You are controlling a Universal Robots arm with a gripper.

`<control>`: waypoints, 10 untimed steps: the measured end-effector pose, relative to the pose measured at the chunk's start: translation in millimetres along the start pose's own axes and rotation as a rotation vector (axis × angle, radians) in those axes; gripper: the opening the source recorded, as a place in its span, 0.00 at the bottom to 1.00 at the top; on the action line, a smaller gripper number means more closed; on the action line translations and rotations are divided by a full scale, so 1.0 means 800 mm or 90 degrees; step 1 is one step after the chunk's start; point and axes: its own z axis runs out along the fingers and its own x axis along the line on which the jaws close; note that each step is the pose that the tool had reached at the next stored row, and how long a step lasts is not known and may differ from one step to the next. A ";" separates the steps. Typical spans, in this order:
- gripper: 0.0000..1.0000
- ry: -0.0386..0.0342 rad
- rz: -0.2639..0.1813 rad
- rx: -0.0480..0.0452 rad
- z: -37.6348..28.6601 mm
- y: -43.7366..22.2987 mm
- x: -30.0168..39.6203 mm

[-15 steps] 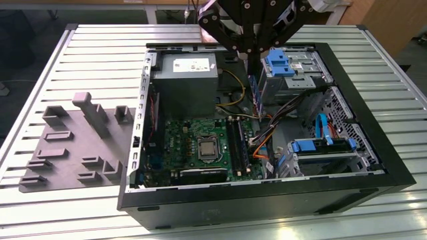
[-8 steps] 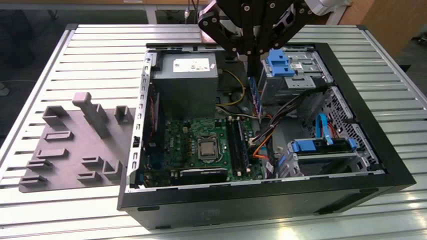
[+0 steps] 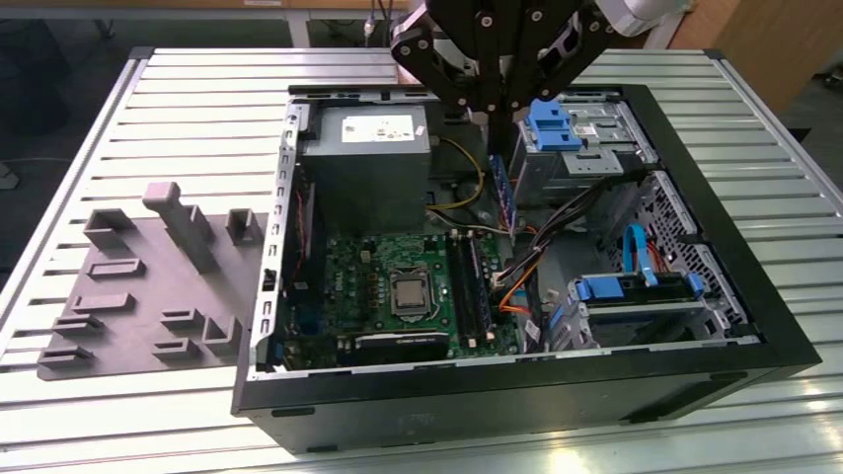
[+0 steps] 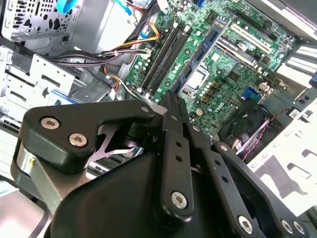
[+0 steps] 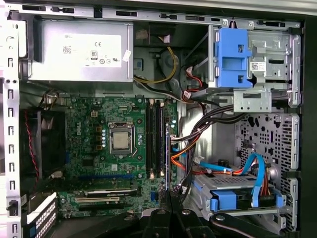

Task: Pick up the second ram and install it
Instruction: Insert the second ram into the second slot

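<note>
My gripper (image 3: 497,120) hangs over the open computer case (image 3: 737,326), shut on the second ram (image 3: 498,188). The ram is a thin blue-green stick that hangs upright below the fingertips. In the first wrist view the ram (image 5: 167,158) shows edge-on, just beyond my gripper (image 5: 168,201). It lines up beside the long black memory slots (image 5: 154,139) on the green motherboard (image 5: 89,148). The second wrist view shows my gripper (image 4: 169,96) above the same slots (image 4: 166,57). The ram is held above the board, not touching it.
A grey power supply (image 3: 362,148) fills the case's far corner. Blue drive brackets (image 3: 551,126) and bundled cables (image 3: 554,237) lie at the exterior view's right of the slots. A grey moulded tray (image 3: 145,286) rests on the slatted table (image 3: 197,89) outside the case.
</note>
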 end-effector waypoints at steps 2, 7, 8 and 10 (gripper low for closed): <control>0.11 0.0000 0.000 0.0005 0.0012 0.0001 0.0002; 0.11 -0.0001 0.000 0.0020 0.0037 0.0001 0.0005; 0.11 -0.0001 0.000 0.0024 0.0041 0.0001 0.0006; 0.11 -0.0001 0.000 0.0033 0.0049 0.0000 0.0007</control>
